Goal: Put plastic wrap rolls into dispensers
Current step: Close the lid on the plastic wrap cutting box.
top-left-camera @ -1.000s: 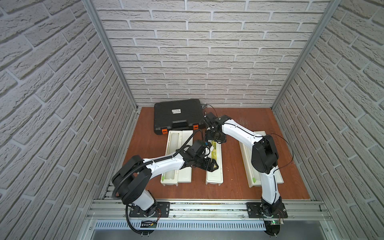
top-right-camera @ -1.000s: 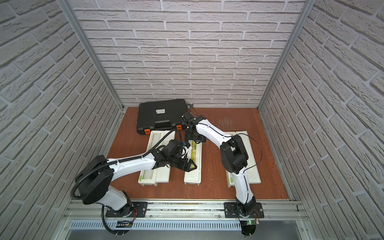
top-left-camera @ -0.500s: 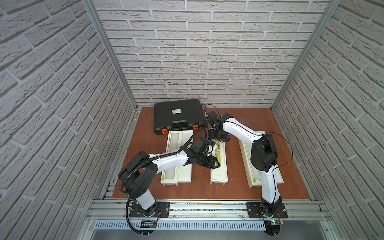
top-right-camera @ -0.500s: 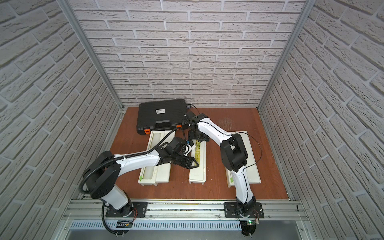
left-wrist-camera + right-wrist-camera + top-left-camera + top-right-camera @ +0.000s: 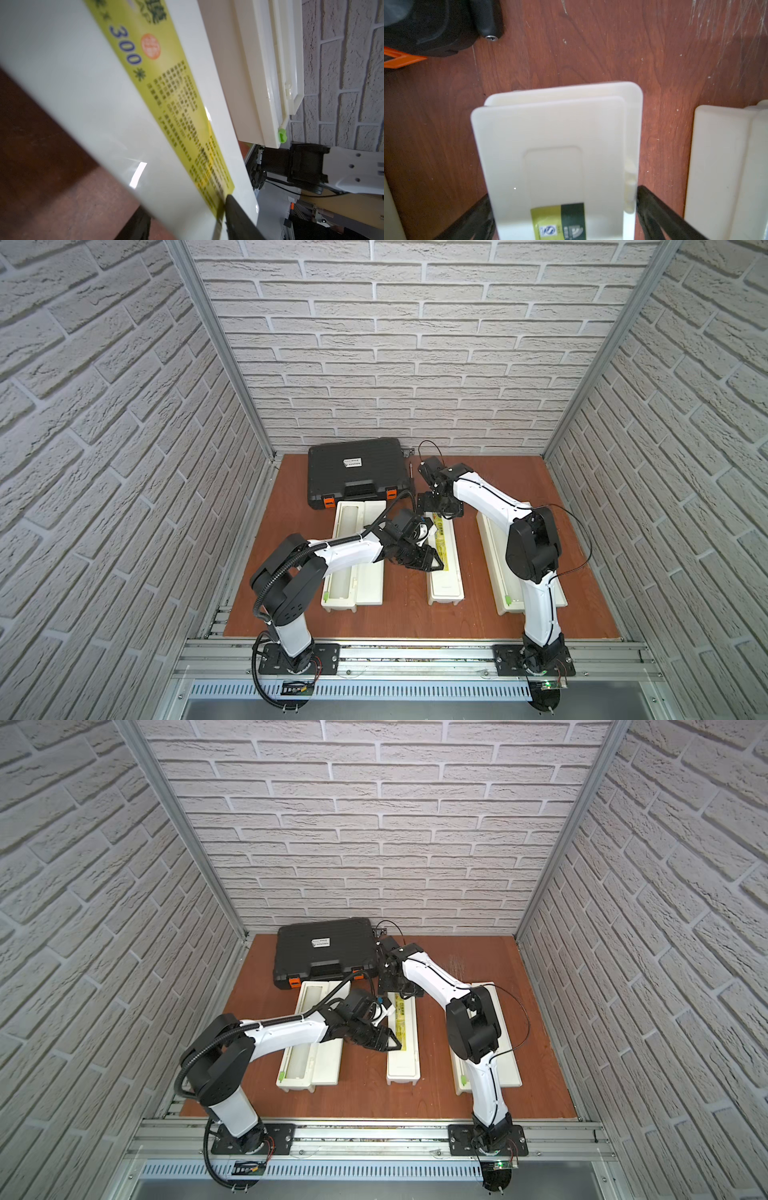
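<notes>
Tip: I'd hold middle dispenser (image 5: 446,585) steady; right gripper (image 5: 563,191) straddles it wide open, empty; left gripper (image 5: 430,564) jaws, can't tell.

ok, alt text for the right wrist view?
The right gripper straddles the end of a cream dispenser with a yellow-green label, on a brown table. A black case with an orange latch and a second dispenser lie nearby, partly cut off.

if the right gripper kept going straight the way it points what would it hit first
The right gripper points down, straddling the far end of the middle dispenser. Going straight on, it would likely meet that dispenser's top first, unless its tips reach the table sooner; depth is unclear.
</notes>
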You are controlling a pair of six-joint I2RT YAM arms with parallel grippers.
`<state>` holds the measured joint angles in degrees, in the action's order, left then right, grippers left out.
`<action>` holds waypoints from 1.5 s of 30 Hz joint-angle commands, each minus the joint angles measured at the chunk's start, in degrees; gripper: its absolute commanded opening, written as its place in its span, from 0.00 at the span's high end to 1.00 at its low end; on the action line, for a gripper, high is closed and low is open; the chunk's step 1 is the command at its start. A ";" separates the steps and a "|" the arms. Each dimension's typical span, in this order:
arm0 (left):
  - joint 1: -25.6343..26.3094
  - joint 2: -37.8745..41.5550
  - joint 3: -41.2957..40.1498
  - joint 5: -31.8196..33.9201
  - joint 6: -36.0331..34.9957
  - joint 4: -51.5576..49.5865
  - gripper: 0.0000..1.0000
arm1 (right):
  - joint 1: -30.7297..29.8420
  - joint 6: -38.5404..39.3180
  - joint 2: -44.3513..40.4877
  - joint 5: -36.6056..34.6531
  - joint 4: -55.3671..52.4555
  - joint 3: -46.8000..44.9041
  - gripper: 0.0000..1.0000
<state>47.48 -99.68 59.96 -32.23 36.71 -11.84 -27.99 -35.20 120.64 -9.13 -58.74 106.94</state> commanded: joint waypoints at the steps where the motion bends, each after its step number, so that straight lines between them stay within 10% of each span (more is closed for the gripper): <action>1: -0.38 -6.44 -3.80 12.79 -3.23 -13.27 0.48 | 0.33 3.62 -5.75 1.45 5.33 0.26 0.00; 17: -3.24 -6.42 -2.48 14.23 -2.28 -15.78 0.49 | 6.02 18.37 -29.28 28.44 8.98 -28.19 0.02; 29: -4.53 -7.95 -1.60 12.89 1.07 -14.09 0.48 | 6.37 10.88 -50.22 41.89 21.06 -61.52 0.12; 38: -4.38 -9.74 -1.96 9.76 3.11 -11.56 0.46 | 6.45 7.72 -41.23 53.27 38.79 -70.90 0.29; 45: -1.94 -7.01 -3.91 8.15 4.24 -9.87 0.26 | 8.31 9.60 -38.11 51.59 36.31 -72.28 0.38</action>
<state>43.09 -102.13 61.32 -35.44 41.23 -13.08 -19.09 -26.87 79.77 47.42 -24.88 37.39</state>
